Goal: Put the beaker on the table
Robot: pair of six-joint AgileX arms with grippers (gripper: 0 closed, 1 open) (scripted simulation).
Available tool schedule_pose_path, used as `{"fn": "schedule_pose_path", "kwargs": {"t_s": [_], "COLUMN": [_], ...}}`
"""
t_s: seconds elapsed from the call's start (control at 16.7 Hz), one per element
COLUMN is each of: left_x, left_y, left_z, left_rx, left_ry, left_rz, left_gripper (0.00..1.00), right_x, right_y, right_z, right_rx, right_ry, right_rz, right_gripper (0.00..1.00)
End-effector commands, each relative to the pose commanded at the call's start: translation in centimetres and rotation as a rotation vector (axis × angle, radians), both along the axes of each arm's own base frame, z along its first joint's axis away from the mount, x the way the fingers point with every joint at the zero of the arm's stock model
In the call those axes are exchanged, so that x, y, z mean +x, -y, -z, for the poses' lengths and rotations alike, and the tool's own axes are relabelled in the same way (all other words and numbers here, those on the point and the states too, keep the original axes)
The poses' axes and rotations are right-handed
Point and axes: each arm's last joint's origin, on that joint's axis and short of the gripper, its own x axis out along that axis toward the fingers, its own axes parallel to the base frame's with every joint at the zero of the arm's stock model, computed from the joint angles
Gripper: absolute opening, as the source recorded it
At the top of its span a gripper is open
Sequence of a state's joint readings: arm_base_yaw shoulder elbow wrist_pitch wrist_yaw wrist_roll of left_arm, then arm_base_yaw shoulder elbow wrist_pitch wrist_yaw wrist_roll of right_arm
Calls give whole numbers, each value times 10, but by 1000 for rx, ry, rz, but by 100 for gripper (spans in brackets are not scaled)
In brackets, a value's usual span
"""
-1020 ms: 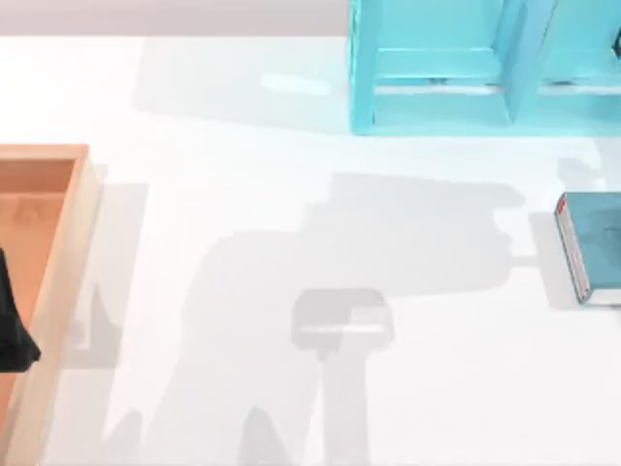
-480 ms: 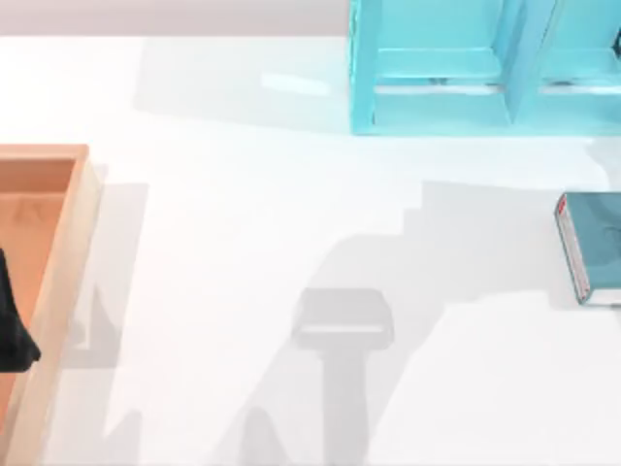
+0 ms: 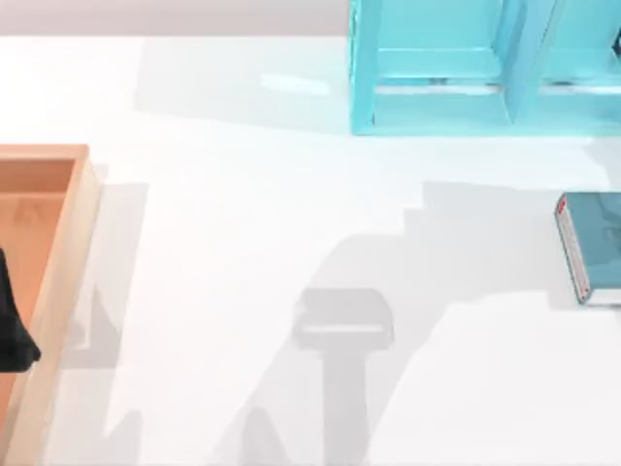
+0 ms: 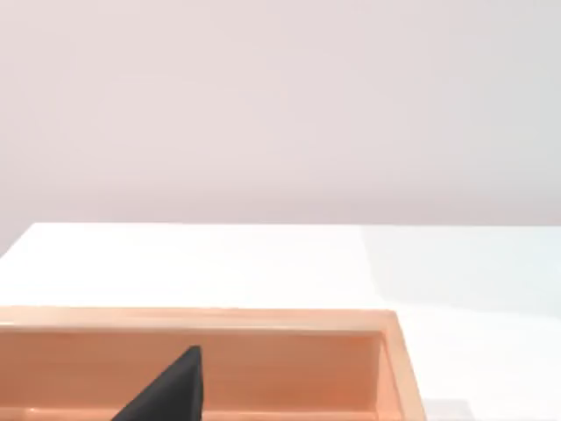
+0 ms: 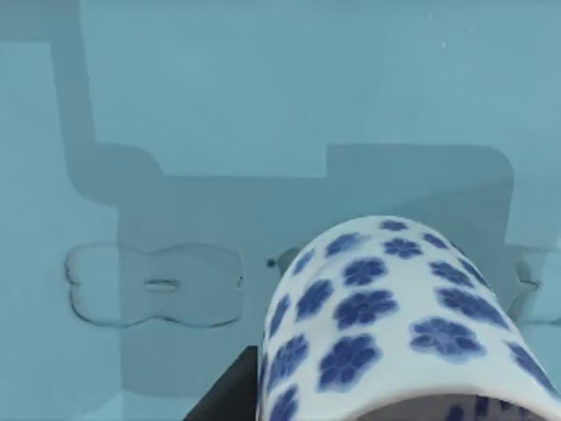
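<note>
Right now the cup (image 5: pixel 394 324) sits close before my right wrist camera, inside the light blue shelf (image 3: pixel 456 68), not on the white surface (image 3: pixel 243 243). Whether my right jaws grip it, I cannot tell. Pulling out carelessly could knock it against the shelf wall. My left arm idles over the wooden tray (image 3: pixel 49 252)

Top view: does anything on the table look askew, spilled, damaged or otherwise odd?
Nothing stands out. The wooden tray at the left edge, the light blue shelf unit at the back and the teal book at the right all sit flat on the white table, with no spill or damage.
</note>
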State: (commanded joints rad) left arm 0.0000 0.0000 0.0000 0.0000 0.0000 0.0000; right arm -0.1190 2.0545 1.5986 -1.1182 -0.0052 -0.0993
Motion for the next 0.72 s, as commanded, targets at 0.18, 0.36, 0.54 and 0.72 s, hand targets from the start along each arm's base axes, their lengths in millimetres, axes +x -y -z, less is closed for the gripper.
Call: {"fn": "schedule_pose_path", "kwargs": {"t_s": [0.18,0.36,0.54,0.72], "left_x": [0,0,0,0], "left_y": [0,0,0,0], "left_z": [0,0,0,0], "left_rx": [0,0,0,0], "left_ry": [0,0,0,0], "left_rz": [0,0,0,0], "left_gripper": [100,100,100,100], "right_x": [0,0,0,0], "right_y": [0,0,0,0], "right_z": [0,0,0,0], "right_rx": [0,0,0,0], "right_ry": [0,0,0,0], "right_rz": [0,0,0,0], "right_gripper": [40,17,0,0]}}
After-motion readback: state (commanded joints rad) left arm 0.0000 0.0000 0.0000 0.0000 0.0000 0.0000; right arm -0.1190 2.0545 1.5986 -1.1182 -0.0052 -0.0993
